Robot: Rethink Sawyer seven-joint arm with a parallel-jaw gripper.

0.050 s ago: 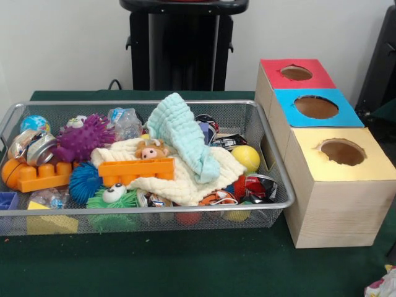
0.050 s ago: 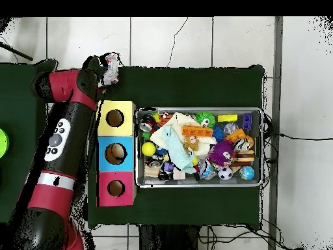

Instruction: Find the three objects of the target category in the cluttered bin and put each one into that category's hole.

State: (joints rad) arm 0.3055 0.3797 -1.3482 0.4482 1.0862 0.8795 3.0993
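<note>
A wire mesh bin (image 1: 272, 154) (image 2: 198, 111) holds a jumble of toys. A mint cloth (image 1: 182, 133) (image 2: 170, 140) and a cream cloth (image 1: 179, 179) lie over its middle and hide what is beneath. Around them sit a purple spiky ball (image 1: 83, 139) (image 2: 221, 154), a yellow ball (image 1: 247, 158) (image 2: 149, 148), an orange brick (image 1: 136, 170) (image 2: 197, 131) and a small plush animal (image 1: 151, 150). Beside the bin stand the red box (image 1: 272, 77) (image 2: 104, 195), blue box (image 1: 349, 117) (image 2: 128, 166) and yellow box (image 1: 365, 167) (image 2: 127, 107), each with a round hole. The gripper (image 2: 97, 67) is off beyond the yellow box, away from the bin.
The red arm (image 2: 65, 130) runs alongside the row of boxes in the overhead view. A crumpled white and red item (image 2: 112, 68) (image 1: 383, 284) lies at the green table's corner next to the gripper. Other toys in the bin include a globe ball (image 1: 34, 124) and a green spiky toy (image 1: 114, 198).
</note>
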